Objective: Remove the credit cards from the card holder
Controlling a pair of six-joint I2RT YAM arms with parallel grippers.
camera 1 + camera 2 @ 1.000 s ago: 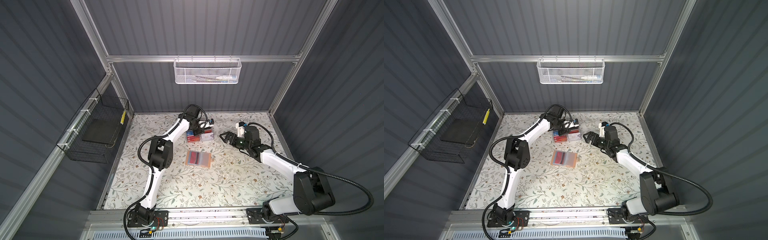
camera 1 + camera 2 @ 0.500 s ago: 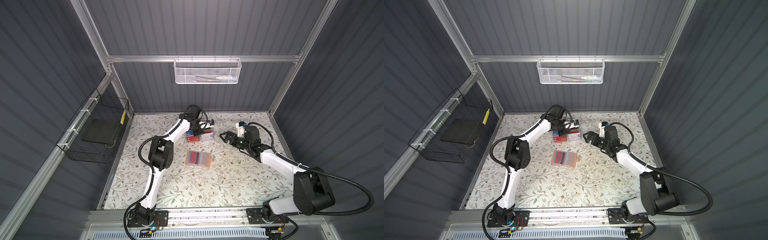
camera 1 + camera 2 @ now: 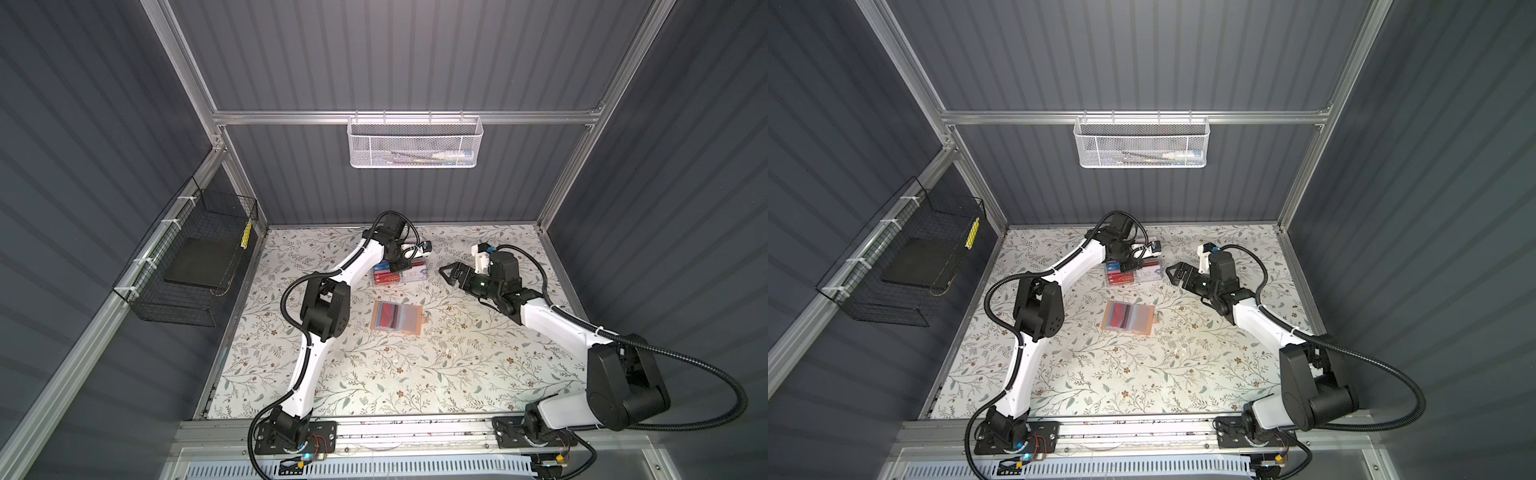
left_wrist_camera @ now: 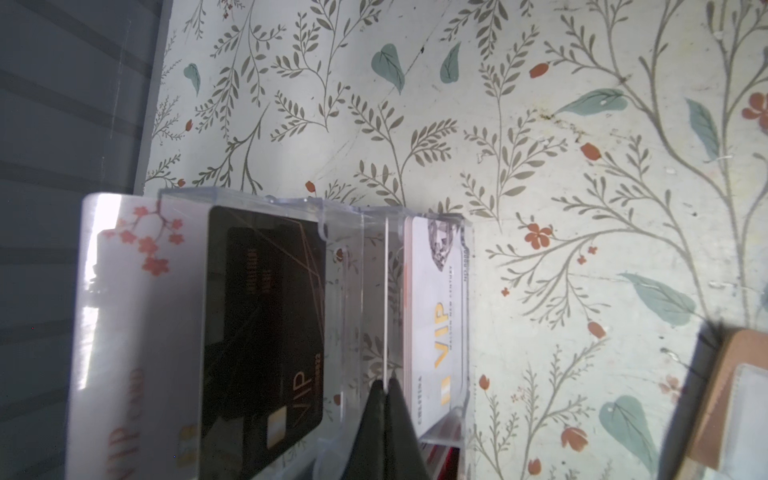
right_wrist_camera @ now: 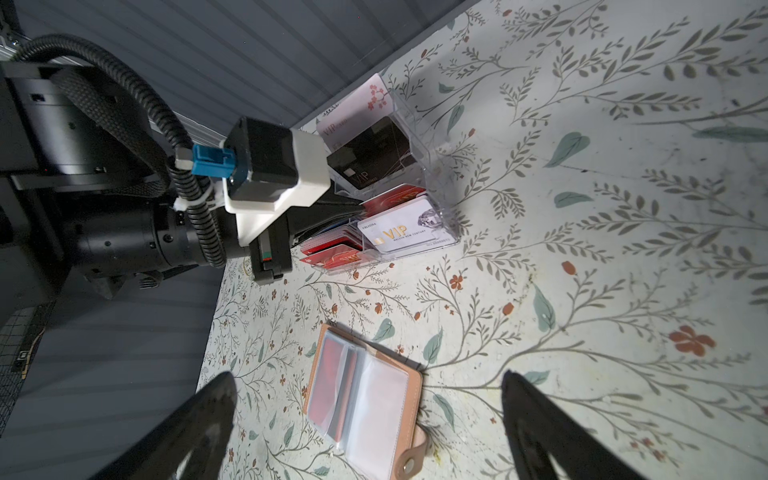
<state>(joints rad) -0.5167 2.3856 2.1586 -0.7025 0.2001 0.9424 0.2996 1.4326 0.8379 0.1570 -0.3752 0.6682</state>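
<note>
Peach leather-look card holder (image 3: 397, 318) (image 3: 1128, 318) (image 5: 409, 386) lies opened flat on the flowered bench (image 3: 415, 374), in front of the clear plastic rack (image 3: 417, 274) (image 3: 1152, 272) (image 4: 345, 249) (image 5: 432, 166) and apart from it. Through one of its grey-clear sleeves a sleeved card (image 5: 332, 374) (image 3: 386, 313) shows red.

My left claw (image 4: 384, 380) (image 3: 398, 266) reaches in over the rack, clenched on the edge of a red card (image 5: 392, 195). That card sits over the rack's middle step, between the black card (image 4: 266, 311) (image 5: 370, 153) on the step behind and the white card (image 4: 436, 316) (image 5: 407, 232) on the step in front. From my left wrist it shows only as a thin line, edge-on.

More red cards (image 5: 336, 253) fill the rack's low steps beside the white one.

My right claw (image 5: 368, 378) (image 3: 451, 272) (image 3: 1177, 274) hovers near the rack's right side, pointing toward it. It is released, with fingers (image 5: 208, 415) spread wide and nothing between them.
</note>
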